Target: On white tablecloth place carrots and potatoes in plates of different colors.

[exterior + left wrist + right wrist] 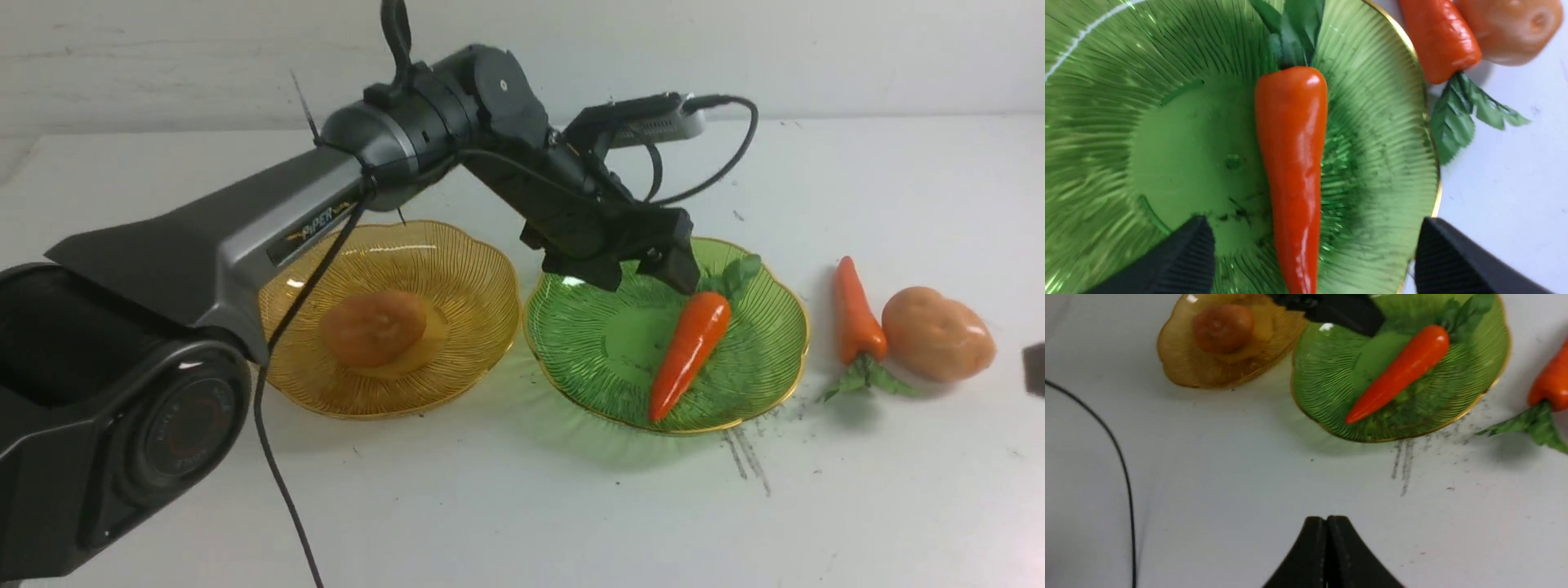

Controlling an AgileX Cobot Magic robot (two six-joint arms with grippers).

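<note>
- Front view: judged to be at the release of one carrot (690,351), which lies loose in the green plate (588,351), tip toward 7 o'clock, leaves toward 1 o'clock.
- Above that plate's 12 o'clock edge, the left gripper (645,276), jaws spread, nothing between them.
- One potato (373,327) in the amber plate (482,278), at 9 o'clock of the green one, the two rims just beside each other.
- At 3 o'clock of the green plate, the second carrot (856,314) and second potato (937,333) on the white tablecloth (522,506), side by side and seemingly touching.
- About half done, by judgement. Next calls for lifting clear, reaching toward 3 o'clock, and gripping across the second carrot without nudging the potato against it.
- "PIPER" readable on the left forearm (322,224); no other writing legible.
- Left wrist view: ribbed black fingers (1184,261) wide apart either side of the carrot's slim end, not touching it. Second carrot and second potato just past the plate's rim. No lettering.
- Right wrist view: right gripper (1327,522) pinched fully closed, empty, over bare cloth, well apart from both plates. Grey scuff streaks (1402,465) beside the green plate; no lettering.
</note>
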